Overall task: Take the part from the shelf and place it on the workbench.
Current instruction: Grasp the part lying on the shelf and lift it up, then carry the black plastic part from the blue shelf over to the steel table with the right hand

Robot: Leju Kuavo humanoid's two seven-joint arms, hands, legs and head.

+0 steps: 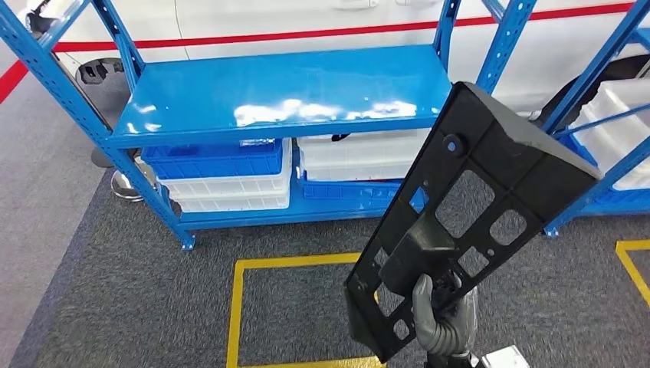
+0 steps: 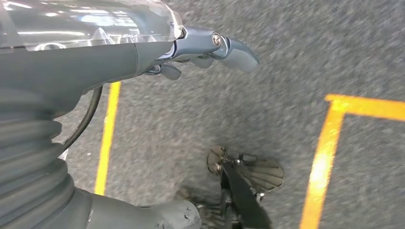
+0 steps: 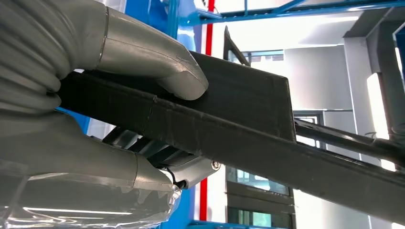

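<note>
Head view, right hand gripping part upright

Bright even light, glare on the blue shelf, blurred carpet.

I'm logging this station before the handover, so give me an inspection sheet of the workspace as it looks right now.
Surface: grey carpet floor with yellow tape lines; workbench nothing seen.
Job's things: black part, a flat panel with cut-outs, held up tilted in front of the blue shelf, whose top level is bare.
Clutter: blue bin and white bins stacked on the lower level.
Hands: right hand grips the part's lower end; left hand holds nothing, above the floor.
Cables: thin dark cable at the left wrist.
Surroundings: a second blue rack on the right, white vehicle with red stripe behind.
</note>
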